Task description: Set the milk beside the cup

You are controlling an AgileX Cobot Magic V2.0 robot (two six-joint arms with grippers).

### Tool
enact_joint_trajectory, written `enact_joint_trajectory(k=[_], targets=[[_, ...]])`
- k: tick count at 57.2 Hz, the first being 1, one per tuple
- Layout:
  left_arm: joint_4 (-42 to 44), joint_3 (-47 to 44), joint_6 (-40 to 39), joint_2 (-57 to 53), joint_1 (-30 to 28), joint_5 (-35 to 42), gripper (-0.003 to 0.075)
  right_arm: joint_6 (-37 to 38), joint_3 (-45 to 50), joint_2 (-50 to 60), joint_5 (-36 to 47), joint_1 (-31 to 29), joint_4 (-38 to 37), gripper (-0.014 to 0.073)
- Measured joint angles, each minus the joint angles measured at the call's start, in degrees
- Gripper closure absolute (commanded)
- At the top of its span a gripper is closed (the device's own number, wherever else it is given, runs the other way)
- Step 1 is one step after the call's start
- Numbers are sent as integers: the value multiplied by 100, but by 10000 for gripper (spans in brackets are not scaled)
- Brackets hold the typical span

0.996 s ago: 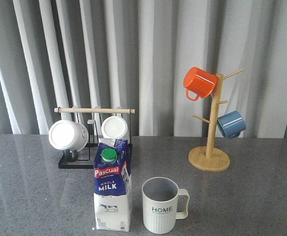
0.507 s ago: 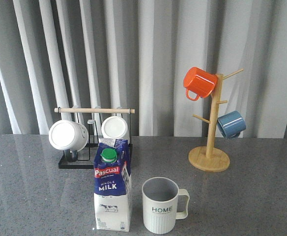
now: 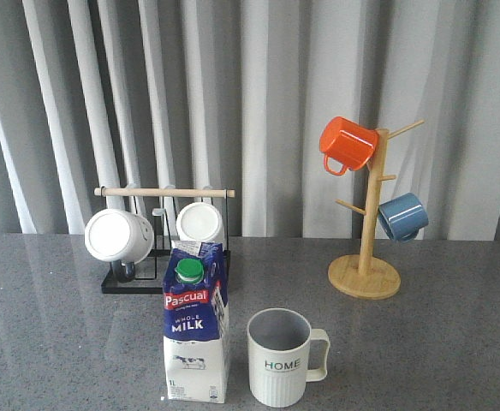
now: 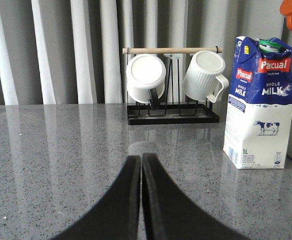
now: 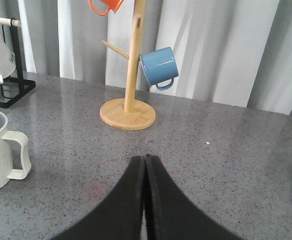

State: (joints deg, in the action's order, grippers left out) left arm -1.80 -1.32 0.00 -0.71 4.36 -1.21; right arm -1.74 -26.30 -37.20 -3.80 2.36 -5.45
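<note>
**Milk and cup side by side, both hands clear**

On the grey worktop, before a pleated curtain, the things stand two at the rear and two near the front. Wooden tree, rear right: upright on a round base, an orange mug hung high and a blue mug lower. Black rack, rear left: a wooden bar on top, two white mugs on their sides beneath it. Milk, near edge: upright, green cap to the front, just left of the cup, with a narrow gap between them. The cup stands upright, its handle to the right, "HOME" facing forward. Left hand: fingers pressed together on nothing, low over bare worktop, well apart from the milk. Right hand: likewise clenched and empty, near the cup but not touching it.
</note>
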Motion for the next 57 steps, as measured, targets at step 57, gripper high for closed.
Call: enact_joint_trajectory(k=[57], targets=[[0,0,0,0,0,-97,728,0,179,408,-14,0,-5,599]])
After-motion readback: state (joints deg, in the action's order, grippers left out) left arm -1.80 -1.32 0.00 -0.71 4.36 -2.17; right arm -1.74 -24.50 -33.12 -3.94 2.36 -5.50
